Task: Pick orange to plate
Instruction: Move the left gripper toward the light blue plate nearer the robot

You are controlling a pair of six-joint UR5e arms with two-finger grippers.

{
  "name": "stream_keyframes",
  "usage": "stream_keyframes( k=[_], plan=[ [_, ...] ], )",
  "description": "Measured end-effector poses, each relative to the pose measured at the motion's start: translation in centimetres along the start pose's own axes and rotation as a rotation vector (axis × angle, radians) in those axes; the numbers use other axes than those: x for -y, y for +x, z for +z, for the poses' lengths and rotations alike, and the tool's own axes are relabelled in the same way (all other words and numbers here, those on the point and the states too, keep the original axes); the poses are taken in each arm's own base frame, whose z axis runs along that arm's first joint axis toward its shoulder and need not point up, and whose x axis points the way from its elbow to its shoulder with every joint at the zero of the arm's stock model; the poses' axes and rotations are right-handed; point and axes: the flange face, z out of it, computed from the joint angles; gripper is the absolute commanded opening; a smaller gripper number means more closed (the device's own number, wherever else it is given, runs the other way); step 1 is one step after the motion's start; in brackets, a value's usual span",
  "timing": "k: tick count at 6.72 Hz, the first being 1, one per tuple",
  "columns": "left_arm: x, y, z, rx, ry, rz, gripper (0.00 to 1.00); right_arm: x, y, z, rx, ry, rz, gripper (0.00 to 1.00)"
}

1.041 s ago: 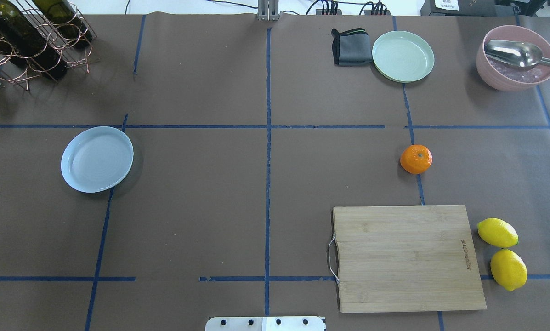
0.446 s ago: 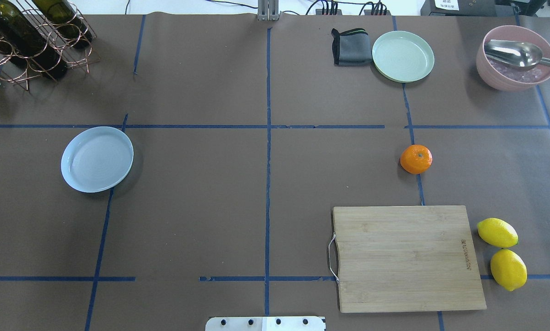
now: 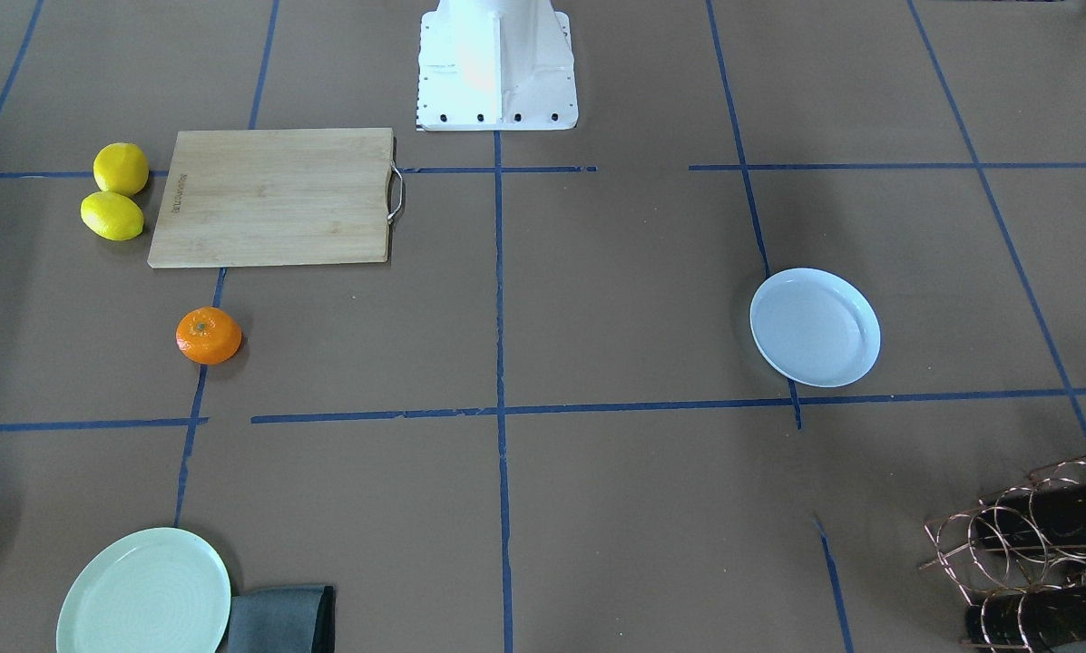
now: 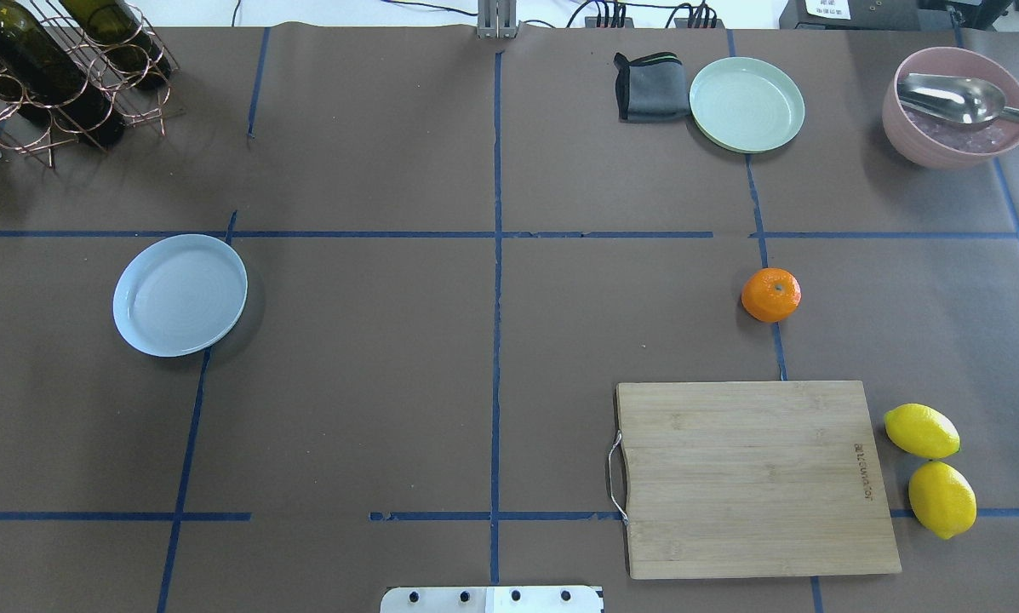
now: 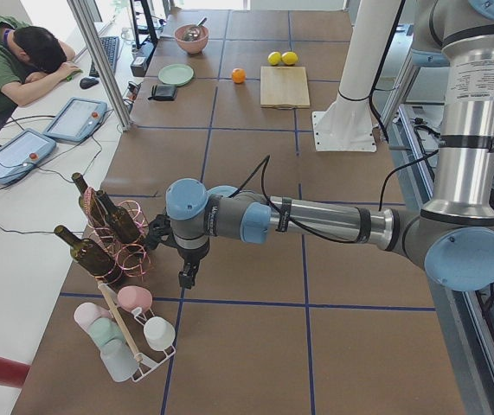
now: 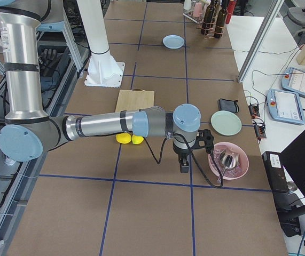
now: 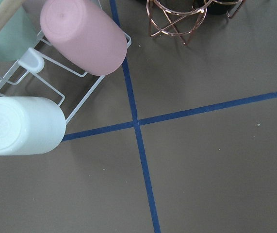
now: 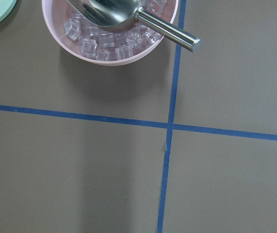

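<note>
The orange sits on the brown table on the right side, just beyond the cutting board; the front-facing view shows the orange too. The pale bluish-white plate lies far off on the left side with nothing on it, and the plate also shows from the front. Neither gripper appears in the overhead or front view. My left gripper hangs over the table near the cup rack. My right gripper hangs beside the pink bowl. I cannot tell whether either is open or shut.
A wooden cutting board lies near the orange, with two lemons to its right. At the back right are a pale green plate, a grey cloth and a pink bowl holding ice and a scoop. A wine rack fills the back left.
</note>
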Motion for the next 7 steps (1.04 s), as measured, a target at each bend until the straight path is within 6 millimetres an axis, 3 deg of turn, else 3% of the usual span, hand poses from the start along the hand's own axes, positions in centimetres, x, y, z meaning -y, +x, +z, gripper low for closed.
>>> stream_keyframes(
  k=[3, 4, 7],
  plan=[
    [0.6, 3.5, 2.0, -0.043, 0.106, -0.044, 1.00, 0.7, -0.6, 1.0, 0.031, -0.017, -0.007, 1.00],
    [-0.3, 5.9, 4.2, -0.080, 0.122, -0.088, 1.00, 0.8, -0.7, 1.1, 0.033, -0.018, -0.009, 1.00],
    [-3.2, 15.6, 12.2, -0.150, 0.111, -0.200, 1.00, 1.0, -1.1, 1.4, 0.035, -0.023, -0.012, 1.00]
  ],
)
